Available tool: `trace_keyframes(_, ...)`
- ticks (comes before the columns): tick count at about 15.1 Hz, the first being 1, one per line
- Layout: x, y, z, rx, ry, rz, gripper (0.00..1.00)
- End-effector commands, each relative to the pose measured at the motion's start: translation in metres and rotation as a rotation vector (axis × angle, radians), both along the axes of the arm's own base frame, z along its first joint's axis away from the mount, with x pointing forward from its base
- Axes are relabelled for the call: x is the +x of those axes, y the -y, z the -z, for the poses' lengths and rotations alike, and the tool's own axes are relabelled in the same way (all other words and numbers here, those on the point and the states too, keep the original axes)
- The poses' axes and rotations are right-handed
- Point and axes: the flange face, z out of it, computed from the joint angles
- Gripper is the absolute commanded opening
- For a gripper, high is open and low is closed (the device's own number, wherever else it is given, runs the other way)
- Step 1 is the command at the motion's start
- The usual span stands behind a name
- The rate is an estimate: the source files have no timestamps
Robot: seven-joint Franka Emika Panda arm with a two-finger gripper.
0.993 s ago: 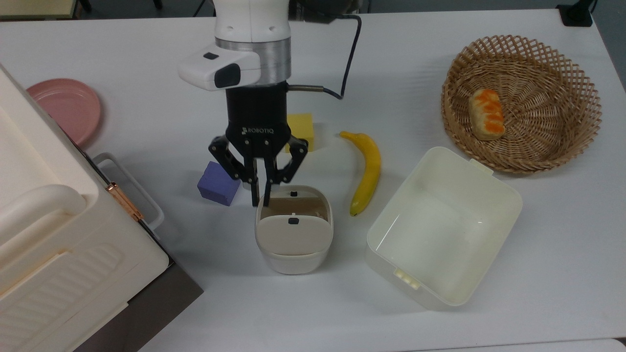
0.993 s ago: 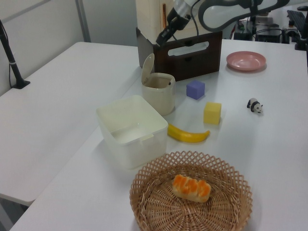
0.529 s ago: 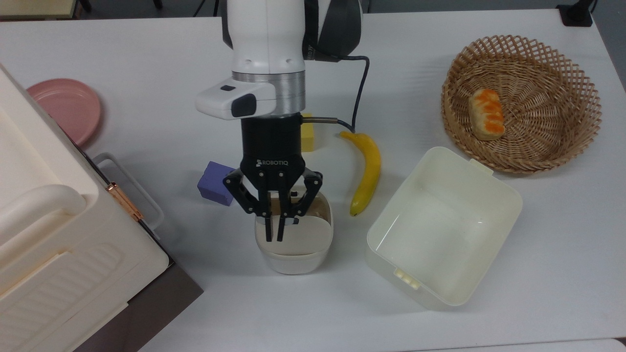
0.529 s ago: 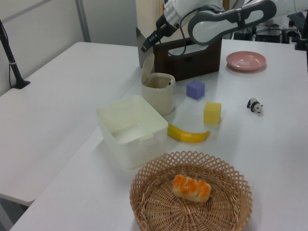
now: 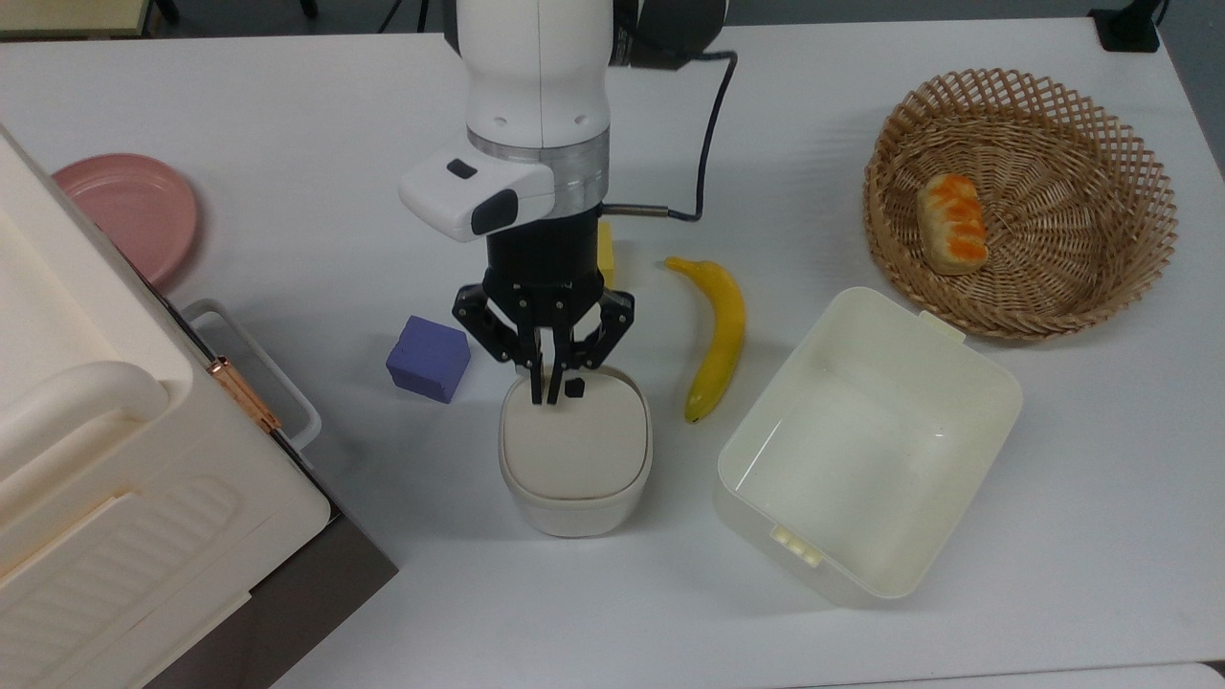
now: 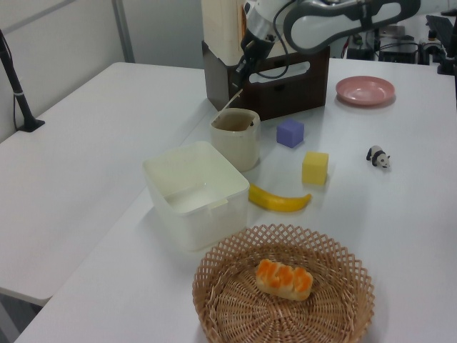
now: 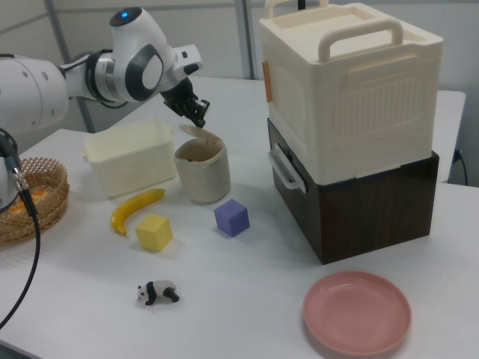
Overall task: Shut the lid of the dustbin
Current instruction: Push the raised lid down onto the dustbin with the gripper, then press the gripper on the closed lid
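Top view first: the bin (image 5: 575, 498) stands on the white table (image 5: 287, 115), and everything else is placed from it. The lid (image 5: 574, 442) covers the bin's mouth and looks nearly flat. The gripper (image 5: 547, 383) hangs over the lid's far edge, its fingers drawn almost together and holding nothing, tips just beside the black button (image 5: 574, 388). A purple cube (image 5: 429, 358) sits near the bin on the top view's left, a banana (image 5: 718, 335) near it on the right, and a cream tub (image 5: 866, 445) beyond the banana. A basket (image 5: 1020, 203) lies well apart, further right.

Left view: the lid (image 6: 230, 114) is tilted, partly raised over the bin (image 6: 235, 139), with the gripper (image 6: 238, 80) just above it. The tub (image 6: 193, 191) stands in front of the bin.

Right view: the lid (image 7: 200, 134) slants over the bin (image 7: 203, 173), its rim gap still showing, and the gripper (image 7: 199, 118) meets its upper edge. The cube (image 7: 232, 217) lies near the bin.
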Motion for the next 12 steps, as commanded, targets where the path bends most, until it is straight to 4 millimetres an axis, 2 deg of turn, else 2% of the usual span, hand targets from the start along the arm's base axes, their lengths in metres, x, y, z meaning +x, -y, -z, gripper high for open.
trace_keyframes(1, -0.014, -0.002, 0.034, -0.021, -0.102, -0.028, 0.11)
trace_keyframes(2, -0.013, -0.002, 0.049, -0.028, -0.123, -0.029, 0.11)
trace_keyframes(4, -0.011, -0.002, 0.061, -0.032, -0.141, -0.03, 0.11)
trace_keyframes(7, -0.01, -0.003, 0.072, -0.034, -0.157, -0.029, 0.11)
trace_keyframes(11, -0.01, -0.004, 0.072, -0.038, -0.156, -0.033, 0.11)
trace_keyframes(12, -0.01, -0.006, 0.077, -0.041, -0.164, -0.038, 0.11)
